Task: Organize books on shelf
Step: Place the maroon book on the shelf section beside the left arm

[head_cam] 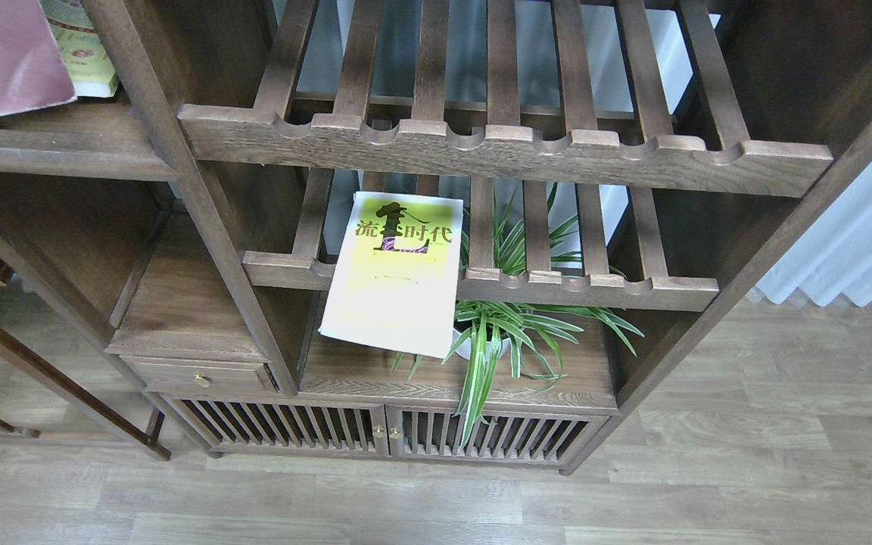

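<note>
While neither gripper is showing anywhere, so I cannot tell how the jaws stand, the maroon book [1, 57] is held up in front of the solid shelf [65, 140] at upper left — overlapping the colourful book [88, 53] behind it. The yellow-green-and-white book [394, 272] is leaning tilted against the lower slatted rack [557, 288] (its bottom edge near the spider plant [496, 333]).

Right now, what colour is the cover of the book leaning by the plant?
Yellow-green fading to white, with dark characters: the leaning book, seen from the head view.
</note>
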`<state>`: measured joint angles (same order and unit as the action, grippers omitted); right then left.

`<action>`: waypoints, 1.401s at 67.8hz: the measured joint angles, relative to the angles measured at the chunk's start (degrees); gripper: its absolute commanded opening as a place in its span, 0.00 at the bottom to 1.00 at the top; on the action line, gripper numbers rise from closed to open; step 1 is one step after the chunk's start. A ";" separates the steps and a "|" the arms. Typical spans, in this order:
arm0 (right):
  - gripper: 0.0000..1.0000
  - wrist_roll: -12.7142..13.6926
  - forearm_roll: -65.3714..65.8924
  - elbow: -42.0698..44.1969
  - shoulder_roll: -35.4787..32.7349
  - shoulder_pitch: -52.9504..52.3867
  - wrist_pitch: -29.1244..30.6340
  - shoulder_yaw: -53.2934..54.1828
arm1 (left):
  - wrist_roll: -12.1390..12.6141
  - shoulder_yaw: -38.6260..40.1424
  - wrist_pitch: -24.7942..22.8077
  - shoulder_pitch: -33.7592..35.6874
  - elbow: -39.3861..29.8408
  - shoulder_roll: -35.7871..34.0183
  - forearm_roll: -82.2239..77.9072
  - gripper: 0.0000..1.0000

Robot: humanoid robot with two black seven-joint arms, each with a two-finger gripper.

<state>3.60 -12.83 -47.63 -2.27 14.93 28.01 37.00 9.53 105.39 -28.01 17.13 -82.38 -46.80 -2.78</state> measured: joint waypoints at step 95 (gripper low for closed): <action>0.98 0.00 -0.01 0.00 -0.03 0.54 -0.01 -0.01 | -0.63 -20.27 0.02 36.39 24.34 7.89 -18.06 0.07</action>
<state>3.60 -12.84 -47.63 -2.30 15.47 28.00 36.99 8.91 85.12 -27.99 53.52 -58.04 -38.91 -20.84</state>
